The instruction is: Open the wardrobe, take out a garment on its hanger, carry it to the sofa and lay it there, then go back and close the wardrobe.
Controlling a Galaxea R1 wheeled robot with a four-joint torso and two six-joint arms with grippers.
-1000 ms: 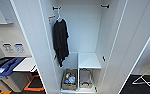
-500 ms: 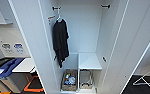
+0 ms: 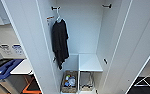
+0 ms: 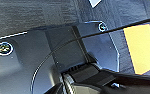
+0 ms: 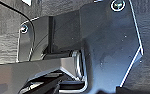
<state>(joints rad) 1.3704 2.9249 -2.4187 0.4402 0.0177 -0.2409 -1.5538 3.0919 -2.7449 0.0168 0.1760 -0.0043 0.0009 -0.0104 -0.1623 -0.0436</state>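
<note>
Head view: wardrobe (image 3: 88,37) stands open with both doors swung wide, a black shirt (image 3: 59,41) on a white hanger hangs from the left-hand hook (image 3: 54,8), two baskets (image 3: 77,81) sit at the bottom, and the white garment isn't in there, so I'd judge the step in hand is closing up — square the base to the opening before pushing either door. Left wrist view: robot's own plate over dark floor with a yellow patch (image 4: 141,47); can't tell the left tool state. Right wrist view: plate over the same dark floor; right tool state can't be told either.
</note>
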